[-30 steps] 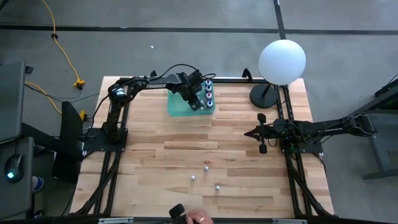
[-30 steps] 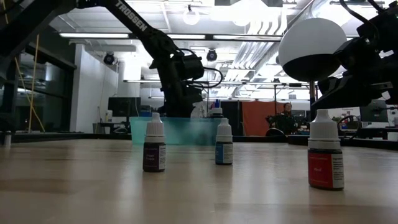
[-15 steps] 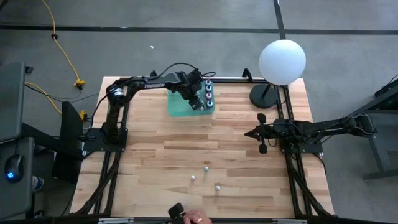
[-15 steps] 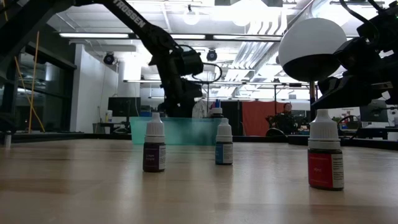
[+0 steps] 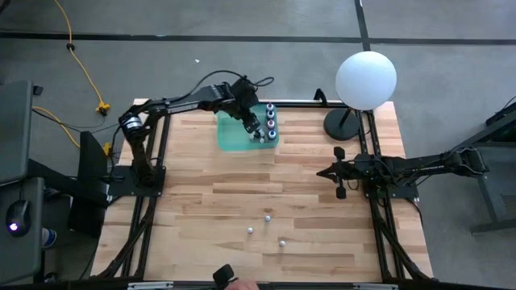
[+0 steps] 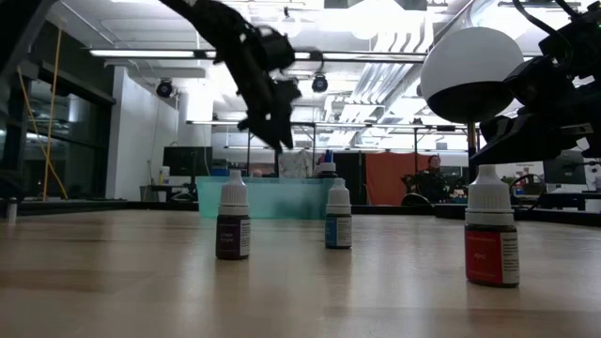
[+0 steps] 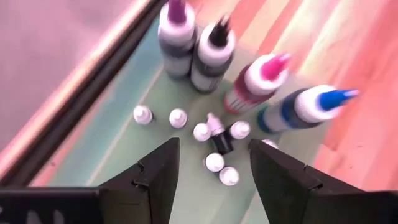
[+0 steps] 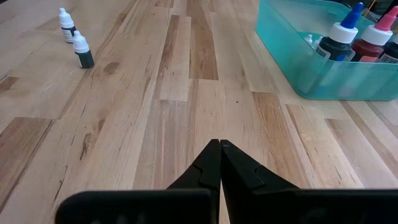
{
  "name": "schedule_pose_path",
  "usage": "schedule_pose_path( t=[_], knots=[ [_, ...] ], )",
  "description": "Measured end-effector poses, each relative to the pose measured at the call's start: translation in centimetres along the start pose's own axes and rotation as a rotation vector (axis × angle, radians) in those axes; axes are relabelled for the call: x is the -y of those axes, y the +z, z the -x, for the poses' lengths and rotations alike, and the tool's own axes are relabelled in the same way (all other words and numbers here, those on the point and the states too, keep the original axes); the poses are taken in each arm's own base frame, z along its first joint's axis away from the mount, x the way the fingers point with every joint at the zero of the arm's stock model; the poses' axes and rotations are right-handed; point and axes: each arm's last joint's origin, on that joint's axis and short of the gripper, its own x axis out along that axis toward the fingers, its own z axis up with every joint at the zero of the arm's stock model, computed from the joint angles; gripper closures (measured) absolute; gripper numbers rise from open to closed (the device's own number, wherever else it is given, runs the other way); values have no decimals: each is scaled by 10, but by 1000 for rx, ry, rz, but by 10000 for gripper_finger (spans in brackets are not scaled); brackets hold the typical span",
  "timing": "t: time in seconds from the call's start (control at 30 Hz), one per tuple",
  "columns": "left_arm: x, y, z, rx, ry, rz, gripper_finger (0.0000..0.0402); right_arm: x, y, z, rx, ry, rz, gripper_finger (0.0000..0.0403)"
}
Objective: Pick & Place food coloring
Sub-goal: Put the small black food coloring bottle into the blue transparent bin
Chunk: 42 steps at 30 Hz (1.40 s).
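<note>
The left pincer (image 7: 211, 171) hangs over the teal tub (image 5: 230, 138) at the far edge of the bench (image 5: 201, 201), fingers spread and holding nothing; in the left wrist view the gap between them frames a cluster of small food coloring bottles (image 7: 214, 140) mostly standing on the tub floor, one lying on its side, with four taller squeeze bottles (image 7: 261, 78) upright against one wall. Judged from this, the tub is the collecting place, and the arm stands high enough to clear its rim. Three food coloring bottles (image 5: 267, 229) remain upright on the open wood near the front edge, well apart from the tub; in the low view they stand as a dark bottle (image 6: 233, 225), a blue one (image 6: 338, 225) and a red one (image 6: 491, 239). The right pincer (image 8: 219, 163) waits at the right side with fingers closed and empty; the globe lamp (image 5: 365, 78) occupies the far right corner; the middle of the bench offers free passage between bottles and tub.
</note>
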Motion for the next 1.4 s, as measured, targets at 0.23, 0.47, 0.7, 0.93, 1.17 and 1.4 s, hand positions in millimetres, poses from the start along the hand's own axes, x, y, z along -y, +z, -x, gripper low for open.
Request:
schedule_pose_path(
  t=[0.23, 0.47, 0.7, 0.93, 1.17, 1.4],
  knots=[
    [12, 5, 53, 102, -74, -77, 212, 0, 0, 0, 0, 0, 0, 402],
    [46, 1, 94, 90, -178, -226, 212, 0, 0, 0, 0, 0, 0, 402],
    [84, 4, 135, 63, -253, -370, 212, 0, 0, 0, -1, 0, 0, 402],
    [131, -9, 154, 60, -350, -491, 212, 0, 0, 0, 0, 0, 0, 402],
    [189, -34, 144, -14, -441, -590, 212, 0, 0, 0, 0, 0, 0, 402],
    [242, -62, 107, -159, -472, -554, 212, 0, 0, 0, -1, 0, 0, 402]
  ],
)
